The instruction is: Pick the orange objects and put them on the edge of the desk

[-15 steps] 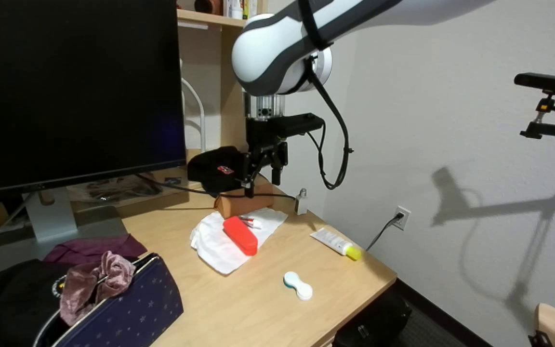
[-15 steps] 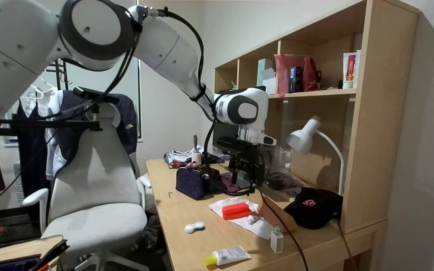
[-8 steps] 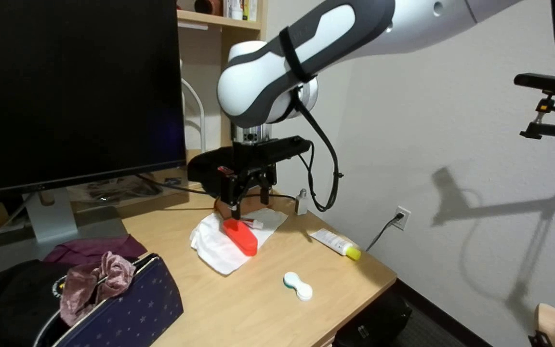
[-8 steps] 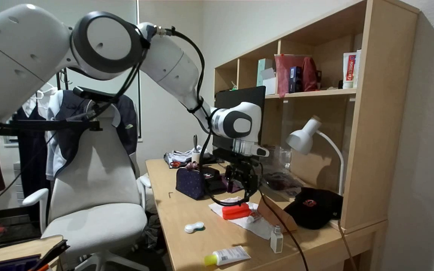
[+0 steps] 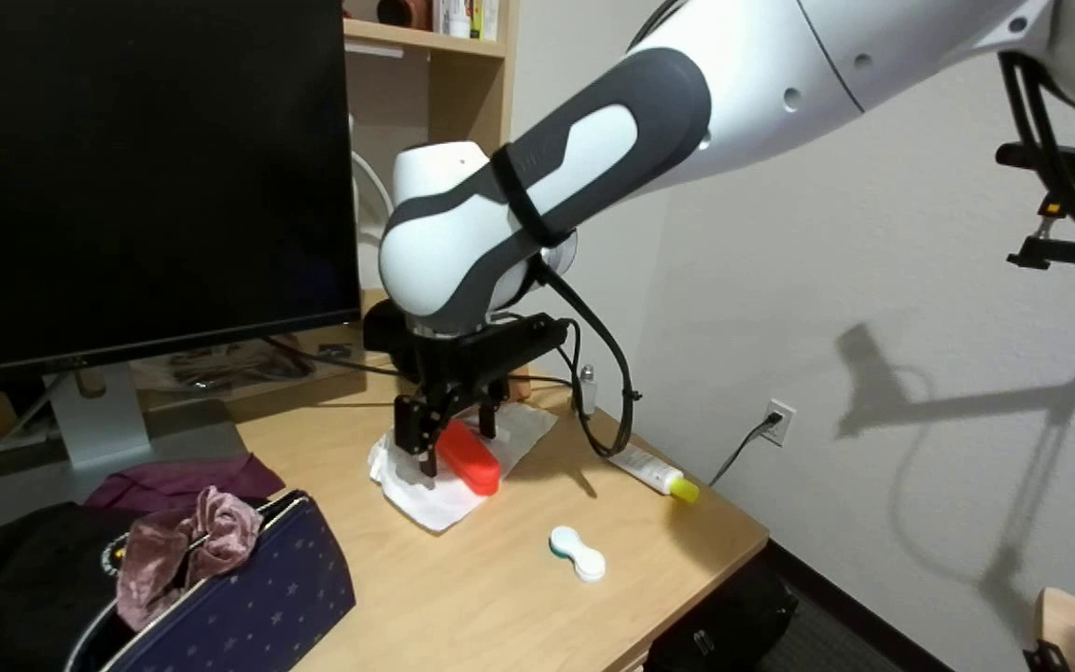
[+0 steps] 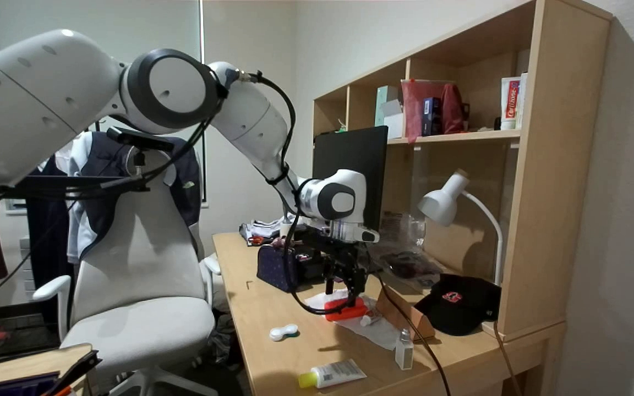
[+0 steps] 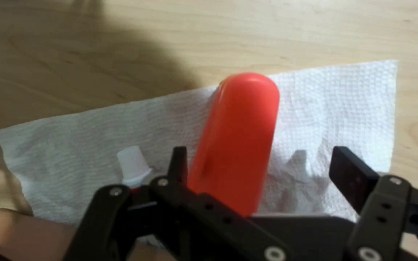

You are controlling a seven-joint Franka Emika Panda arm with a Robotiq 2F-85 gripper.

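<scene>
The chunky red-orange piece [image 5: 470, 459] lies on the white cloth [image 5: 439, 509] on the tan desk [image 5: 463, 597]. It also shows in the other views [image 6: 347, 315] [image 7: 241, 137]. My gripper [image 7: 259, 156] is open, low over the cloth, its fingers on either side of the chunky piece. The left finger in the wrist view is close to the piece; a wide gap separates the right finger from it. In the wrist view, the thin piece shows only a white cap [image 7: 132, 163] and a bit of red; my left finger hides the rest.
A white tube with a yellow tip [image 5: 649, 469], a white dumbbell-shaped piece [image 5: 578, 553] and a small bottle [image 6: 404, 350] stand or lie nearby. A brown box [image 6: 408, 314] is beside the cloth. The monitor [image 5: 146, 168] and a dark blue pouch [image 5: 258, 597] are beyond.
My arm has moved down and, in both exterior views, to the left. The open gripper has come from above the cloth to around the chunky red-orange piece. The objects have not moved.
</scene>
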